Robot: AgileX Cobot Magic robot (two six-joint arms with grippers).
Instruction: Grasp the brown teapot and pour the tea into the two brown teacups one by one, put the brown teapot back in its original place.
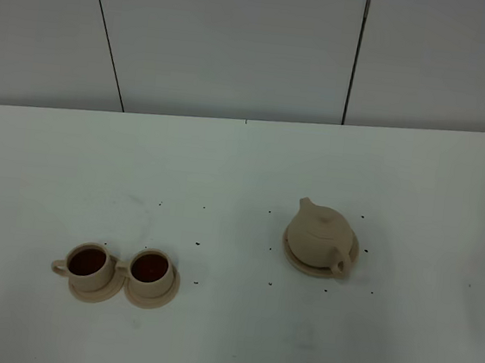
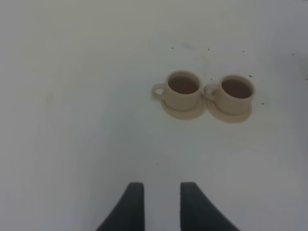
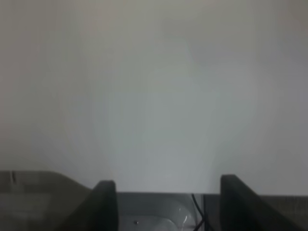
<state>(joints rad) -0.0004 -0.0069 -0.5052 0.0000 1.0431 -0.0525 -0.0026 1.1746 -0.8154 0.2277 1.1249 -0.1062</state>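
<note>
The brown teapot [image 1: 320,229] stands upright on its wide tan disc [image 1: 301,263] right of the table's middle, with the spout to the back left and the handle to the front right. The two brown teacups [image 1: 89,263] [image 1: 151,269] sit side by side on small saucers at the front left, both holding dark tea. They also show in the left wrist view [image 2: 183,87] [image 2: 236,92]. My left gripper [image 2: 161,190] is empty, its fingers a little apart, well back from the cups. My right gripper [image 3: 168,187] is wide open and empty. Neither arm shows in the exterior high view.
Small dark specks [image 1: 198,244] lie scattered on the white table [image 1: 226,171] between the cups and the teapot. A grey panelled wall [image 1: 240,42] rises behind the table's far edge. In the right wrist view a grey surface with a cable [image 3: 197,207] lies below the fingers.
</note>
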